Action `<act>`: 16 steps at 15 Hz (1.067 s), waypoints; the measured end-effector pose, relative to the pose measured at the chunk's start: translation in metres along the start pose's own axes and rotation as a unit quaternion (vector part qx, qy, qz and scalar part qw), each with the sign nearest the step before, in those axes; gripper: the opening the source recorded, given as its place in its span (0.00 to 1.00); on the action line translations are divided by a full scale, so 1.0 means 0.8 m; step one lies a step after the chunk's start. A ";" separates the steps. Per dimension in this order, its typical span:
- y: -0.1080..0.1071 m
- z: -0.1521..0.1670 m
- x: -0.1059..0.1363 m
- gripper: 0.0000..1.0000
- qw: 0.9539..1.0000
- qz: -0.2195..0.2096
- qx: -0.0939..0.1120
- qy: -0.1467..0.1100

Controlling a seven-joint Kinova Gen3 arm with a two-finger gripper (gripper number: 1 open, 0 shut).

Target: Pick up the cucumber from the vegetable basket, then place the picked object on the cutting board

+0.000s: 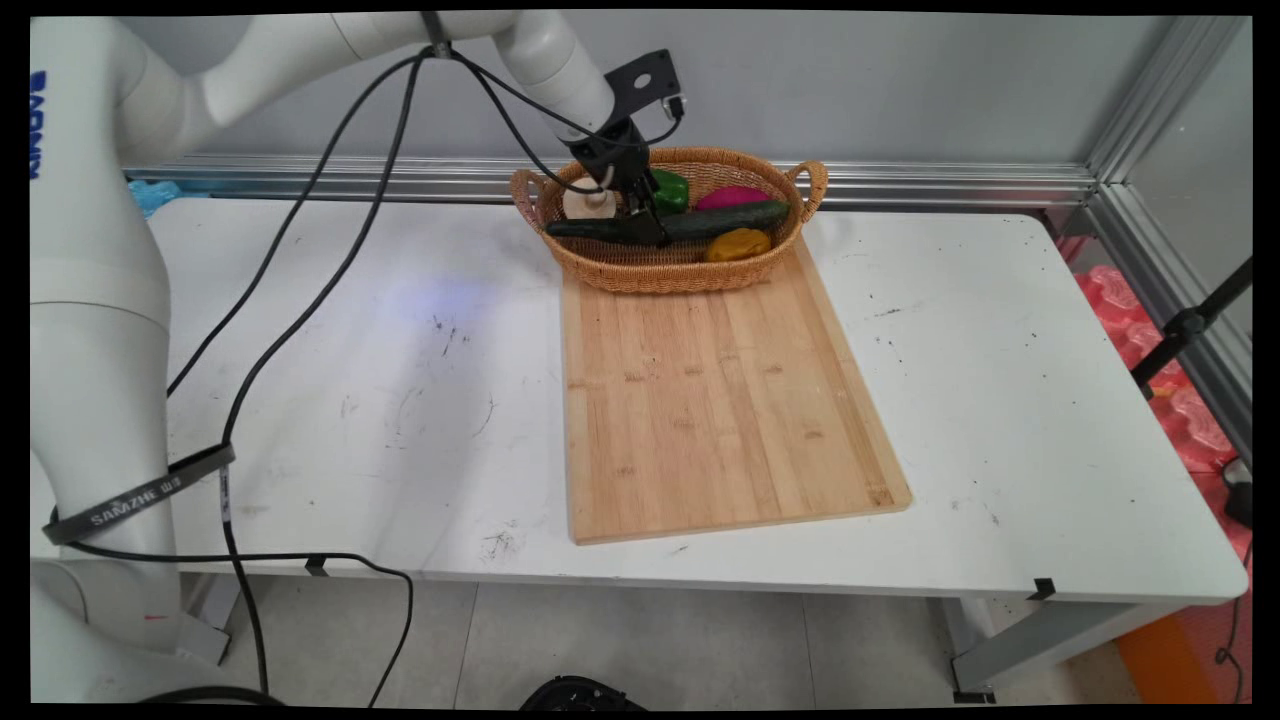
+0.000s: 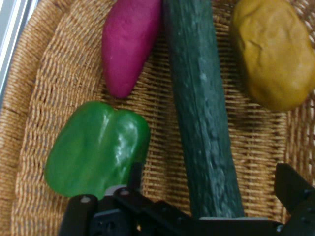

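Arm enters from upper left, black cables [image 1: 300, 250] hanging over the left part of the table [image 1: 1000, 400]. A board [image 1: 720, 400] lies lengthwise at mid-table, bare of items. A basket [image 1: 650, 275] stands on the board's far end, and all produce observed is inside it. At the basket's left end sits a pale rounded item [image 1: 588, 205] (identity not determinable). Immediately right of it the gripper [image 1: 645, 232] is lowered into the basket, fingers spread wide and holding nothing. In the hand view the gripper [image 2: 211, 172] straddles the cucumber [image 2: 202, 98], one finger on each side; whether either finger touches it cannot be told. The cucumber [image 1: 720, 220] lies along the basket's length, left to right, its middle part under the gripper. On its far side are the pepper [image 1: 672, 190], just beside the gripper, and further right a magenta tuber [image 1: 733, 197]. On its near side, toward the right, lies a potato [image 1: 738, 245]. The hand view confirms that the pepper [image 2: 98, 147] and tuber [image 2: 130, 44] lie together on one side of the cucumber and the potato [image 2: 275, 54] on the other, all resting on the basket's weave [image 2: 49, 73].
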 end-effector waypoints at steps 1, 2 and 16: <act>-0.002 0.004 0.000 1.00 1.000 -0.002 -0.001 0.001; -0.004 0.009 0.000 1.00 1.000 -0.004 -0.002 0.002; -0.003 0.001 0.020 0.00 1.000 -0.024 -0.006 0.008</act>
